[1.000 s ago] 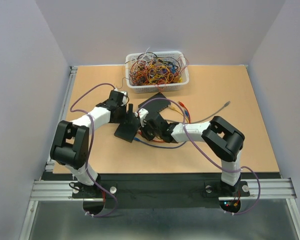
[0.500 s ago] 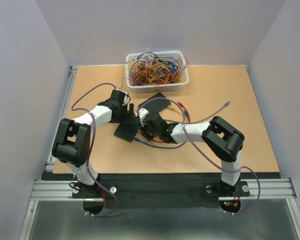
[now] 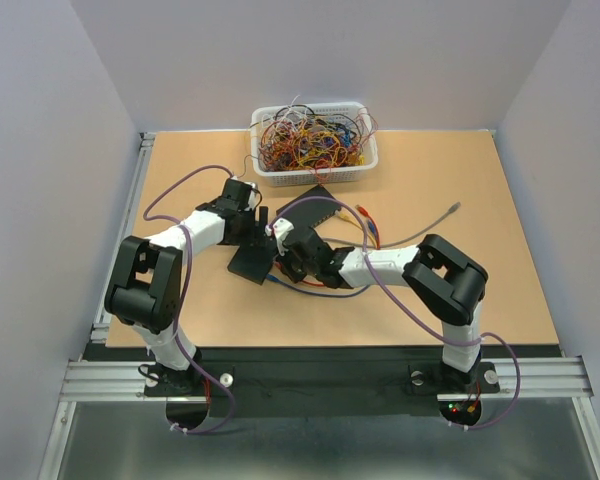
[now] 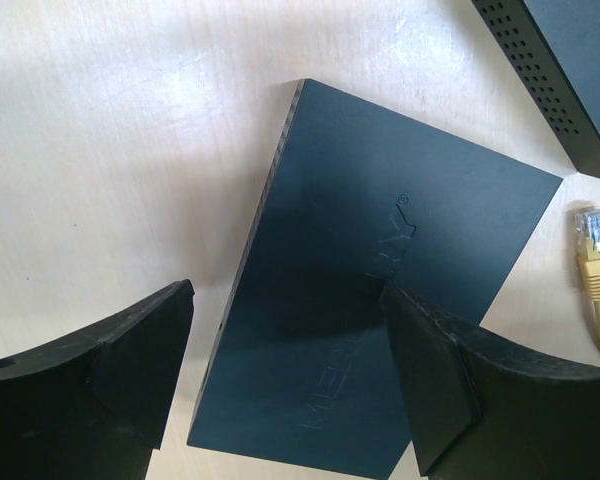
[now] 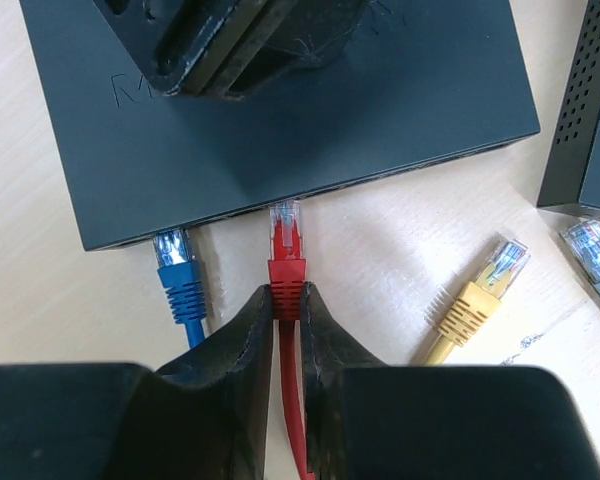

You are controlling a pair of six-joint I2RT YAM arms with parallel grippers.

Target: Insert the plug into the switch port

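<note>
The switch is a flat matte-black box (image 3: 251, 263) on the table. Its port edge (image 5: 310, 188) faces my right gripper; the socket openings themselves do not show from above. My right gripper (image 5: 287, 292) is shut on a red plug (image 5: 286, 262), whose clear tip touches that edge. A blue plug (image 5: 178, 268) sits at the same edge to the left. My left gripper (image 4: 285, 300) is open over the box (image 4: 380, 300), one finger (image 4: 140, 365) off its left side and the other above its top. In the top view both grippers meet at the box, left (image 3: 263, 237) and right (image 3: 288, 262).
A second black box with vent holes (image 5: 580, 130) lies right of the switch. A yellow plug (image 5: 477, 300) and a grey plug (image 5: 595, 250) lie loose nearby. A white basket of tangled wires (image 3: 314, 140) stands at the back. A grey cable (image 3: 430, 225) runs right.
My right gripper has shifted slightly left toward the box's edge with the red plug. The left gripper and the box have barely moved.
</note>
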